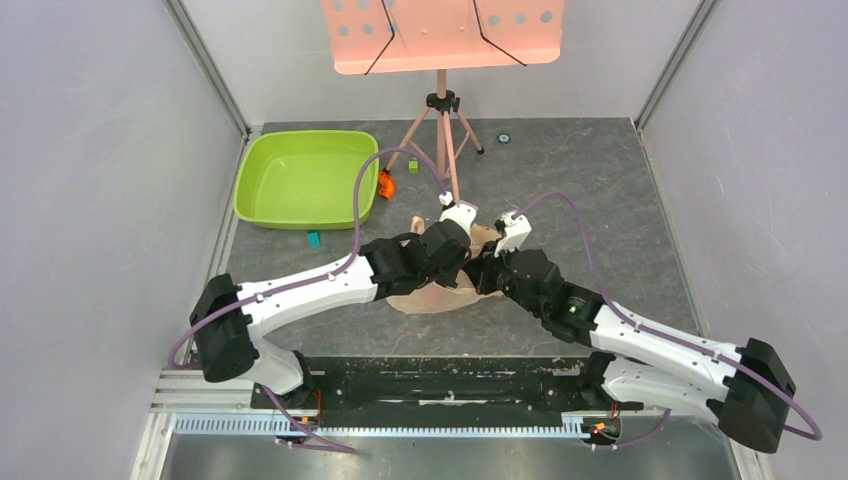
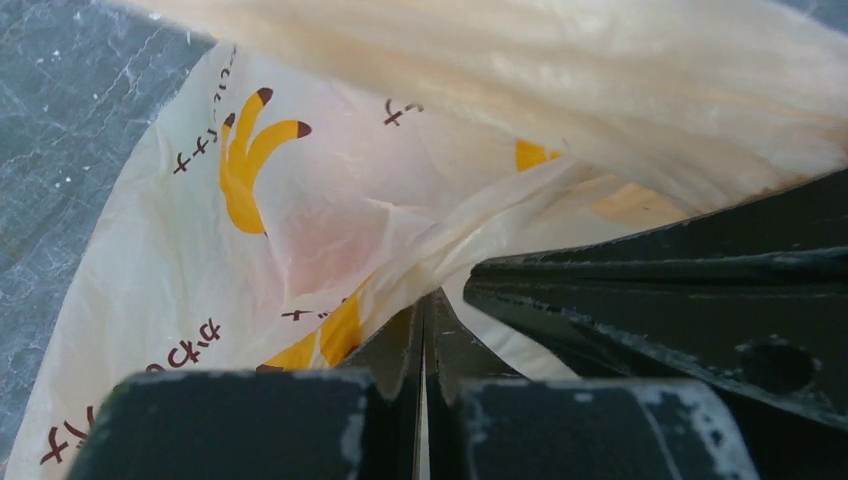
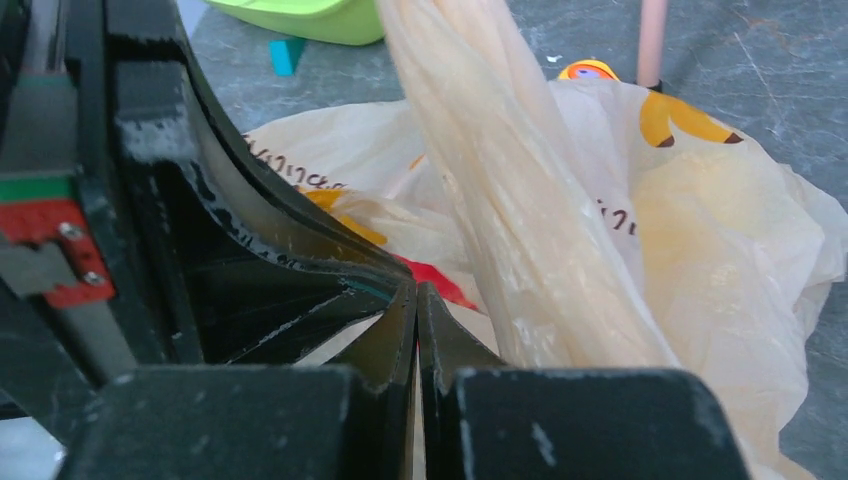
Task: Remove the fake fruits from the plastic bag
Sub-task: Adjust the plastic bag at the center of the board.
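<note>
The left gripper [image 2: 428, 296] is clenching its jaws on a fold of the plastic bag [image 2: 170, 260]. The right gripper [image 3: 416, 287] is likewise pinching bag film, with a red fruit [image 3: 447, 284] showing just behind.

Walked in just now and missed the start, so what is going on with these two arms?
Both arms are at the plastic bag in the middle of the table. The left gripper is shut on a fold of it. The right gripper looks pinched shut on it too, with a strip of the bag stretched taut beside it. Something red shows inside the bag. The green tub sits apart, behind.
</note>
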`<state>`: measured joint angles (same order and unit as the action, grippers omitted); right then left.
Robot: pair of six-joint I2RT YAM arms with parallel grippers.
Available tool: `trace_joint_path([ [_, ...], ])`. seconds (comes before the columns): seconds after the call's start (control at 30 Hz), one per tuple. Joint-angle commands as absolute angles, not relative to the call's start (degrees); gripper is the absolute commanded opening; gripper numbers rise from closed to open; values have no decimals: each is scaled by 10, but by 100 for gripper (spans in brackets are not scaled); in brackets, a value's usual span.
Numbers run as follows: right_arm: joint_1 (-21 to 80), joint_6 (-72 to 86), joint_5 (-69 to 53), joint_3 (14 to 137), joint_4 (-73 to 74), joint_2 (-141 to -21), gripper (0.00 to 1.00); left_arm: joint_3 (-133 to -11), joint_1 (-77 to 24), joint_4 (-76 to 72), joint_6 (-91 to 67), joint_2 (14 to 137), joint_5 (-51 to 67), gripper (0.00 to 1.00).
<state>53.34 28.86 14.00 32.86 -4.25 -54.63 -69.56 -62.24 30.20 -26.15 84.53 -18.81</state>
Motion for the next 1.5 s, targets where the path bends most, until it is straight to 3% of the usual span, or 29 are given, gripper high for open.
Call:
trace_joint_path([
  [0.0, 531, 268, 190, 334, -43, -577, 0, -661, -623, 244, -275, 849, -243, 2],
  [0.57, 462, 251, 192, 285, -41, -597, 0, -510, -541, 174, -312, 825, -269, 2],
  [0.87, 449, 240, 235, 270, -2, -586, 0, -486, -516, 183, -309, 789, -293, 2],
  [0.97, 449, 210, 196, 272, -19, -578, 0, -474, -515, 163, -297, 777, -268, 2],
  [1.1, 467, 151, 93, 295, -62, -565, 7, -449, -515, 103, -278, 756, -209, 2],
  [1.47, 572, 152, 83, 369, -98, -661, 10, -388, -530, 26, -259, 694, -148, 2],
])
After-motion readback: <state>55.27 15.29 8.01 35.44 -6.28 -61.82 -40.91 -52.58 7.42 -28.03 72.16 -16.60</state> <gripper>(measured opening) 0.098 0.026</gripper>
